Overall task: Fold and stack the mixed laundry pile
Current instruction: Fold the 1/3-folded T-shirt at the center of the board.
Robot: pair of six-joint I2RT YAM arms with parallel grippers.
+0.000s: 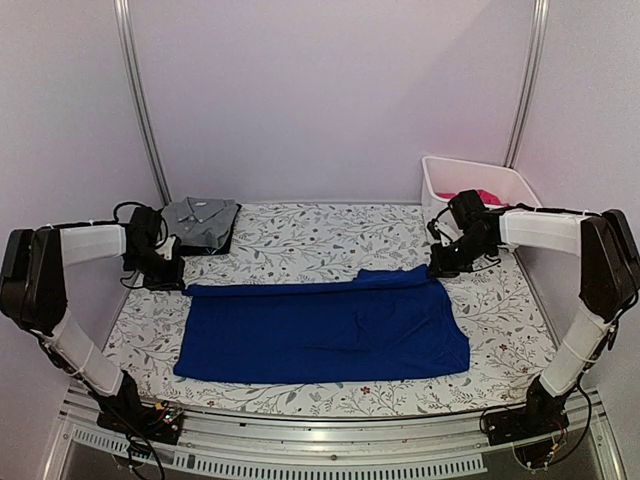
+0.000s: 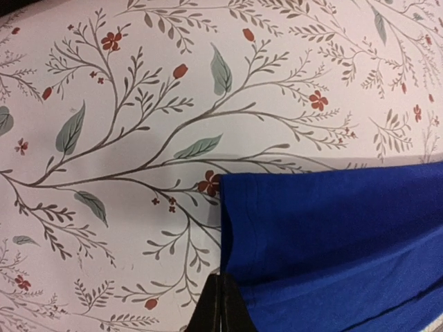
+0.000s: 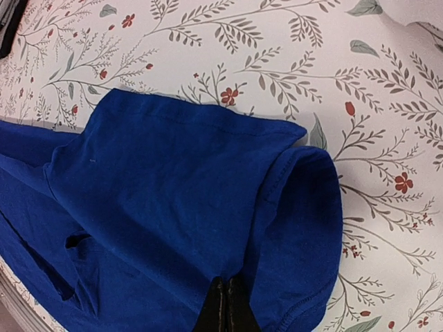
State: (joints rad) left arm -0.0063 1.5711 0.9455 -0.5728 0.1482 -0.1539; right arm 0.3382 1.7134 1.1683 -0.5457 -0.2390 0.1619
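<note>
A large royal-blue garment [image 1: 320,330] lies spread flat across the middle of the table. My left gripper [image 1: 170,278] sits at its far left corner. In the left wrist view the left gripper [image 2: 221,280] is shut, with the blue garment's [image 2: 332,235] hem running into its tips. My right gripper [image 1: 443,265] is at the far right corner. In the right wrist view the right gripper [image 3: 227,282] is shut where a raised fold of the blue garment [image 3: 159,194] meets its tips. A folded grey collared shirt [image 1: 200,218] rests at the back left. A magenta-pink garment [image 1: 483,195] lies in the bin.
A white plastic bin [image 1: 432,190] stands at the back right corner. The floral table covering [image 1: 300,240] shows bare between the grey shirt and the bin. Metal frame posts rise at the back, and a rail runs along the near edge.
</note>
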